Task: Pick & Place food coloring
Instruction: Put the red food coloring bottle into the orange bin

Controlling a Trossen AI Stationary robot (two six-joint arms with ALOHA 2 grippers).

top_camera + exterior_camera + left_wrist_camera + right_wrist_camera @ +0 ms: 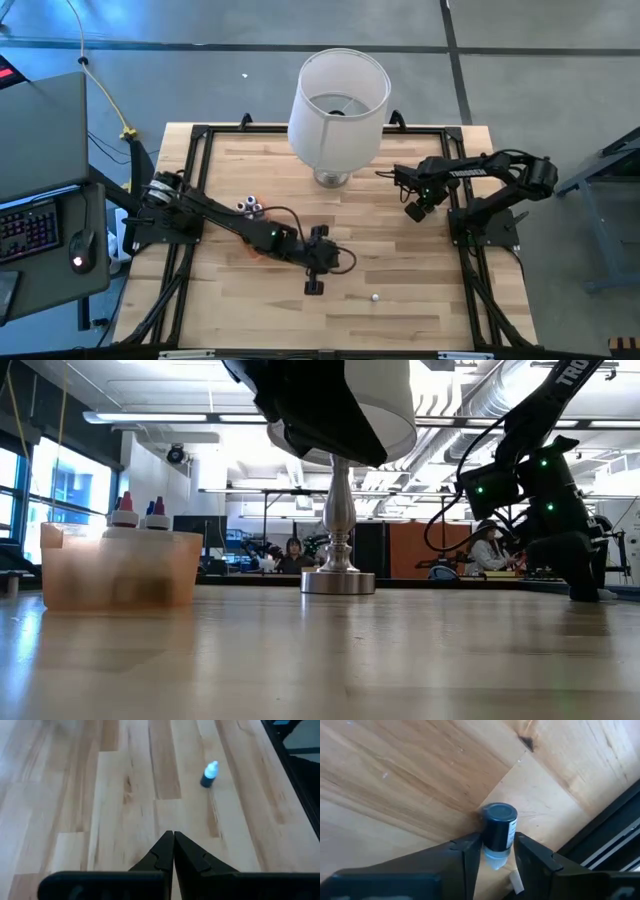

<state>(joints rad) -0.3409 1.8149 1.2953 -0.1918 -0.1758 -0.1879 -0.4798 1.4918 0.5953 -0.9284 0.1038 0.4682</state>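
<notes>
Food coloring first: one bottle (497, 832) is pinched between the fingers of the right gripper (415, 210). That gripper is down at the table (430, 310), beside the lamp (338, 95) on the right arm's side and level with its foot. In the right wrist view the bottle's dark base points away from the palm and its pale top sits back between the fingers. We judge the grip to be narrow and close to the cap end.

The left gripper (173, 852) is pressed together and empty. It is raised over the table, on the near side of the lamp and well apart from it. A loose bottle (210, 774) with a light blue top stands beyond its tips, farther from the lamp again.

The tray (120, 570) is on the left arm's side of the lamp and already holds tray bottles (123, 515), whose tops rise above its rim.

We take the step in hand to be carrying the pinched bottle across to that tray. To do it well:
- We should keep the pinch firm, because so small a bottle could pivot.
- We should pass on the near side of the lamp's foot without brushing it.
- We should stay clear of the left arm lying across the route.
- We should come down over a free part of the tray, and part the fingers only once the bottle is low inside the rim.
</notes>
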